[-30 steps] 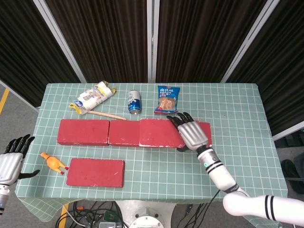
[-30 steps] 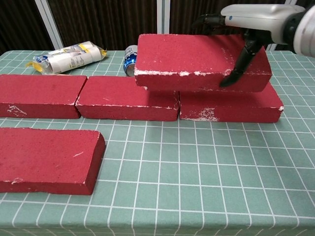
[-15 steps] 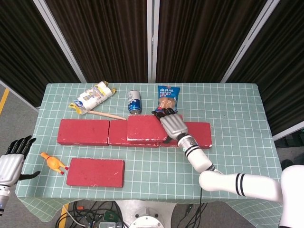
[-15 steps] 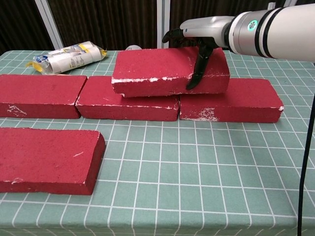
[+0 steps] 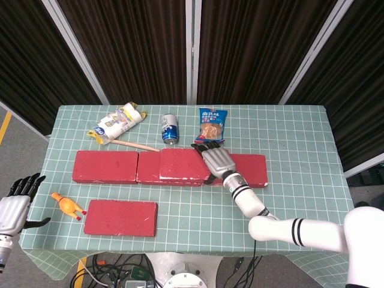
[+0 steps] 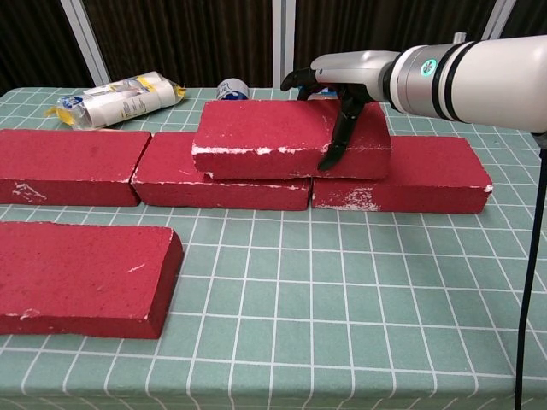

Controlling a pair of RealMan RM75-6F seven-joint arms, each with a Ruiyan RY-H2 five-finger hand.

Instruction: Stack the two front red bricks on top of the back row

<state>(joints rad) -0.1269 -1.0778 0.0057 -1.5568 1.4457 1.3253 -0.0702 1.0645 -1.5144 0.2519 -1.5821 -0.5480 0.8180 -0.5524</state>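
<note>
Three red bricks form the back row: left point(image 5: 105, 167), middle point(image 6: 218, 184) and right point(image 5: 249, 170). A fourth red brick point(image 5: 183, 165) point(image 6: 282, 137) lies on top, spanning the joint between the middle and right ones. My right hand point(image 5: 215, 159) point(image 6: 342, 94) grips this top brick at its right end, fingers over the back edge and the thumb point(image 6: 338, 137) down the front face. One more red brick point(image 5: 120, 217) point(image 6: 81, 278) lies flat in front on the left. My left hand point(image 5: 13, 207) hangs open off the table's left edge, holding nothing.
A yellow toy chicken point(image 5: 67, 206) lies left of the front brick. Behind the row are a wrapped package point(image 5: 117, 123), a wooden stick point(image 5: 137, 146), a blue can point(image 5: 170, 128) and a snack bag point(image 5: 211, 125). The green grid mat point(image 6: 359, 290) covers the table.
My right hand has carried the top brick to the left and lowered it onto the back row. The left hand has barely moved.
</note>
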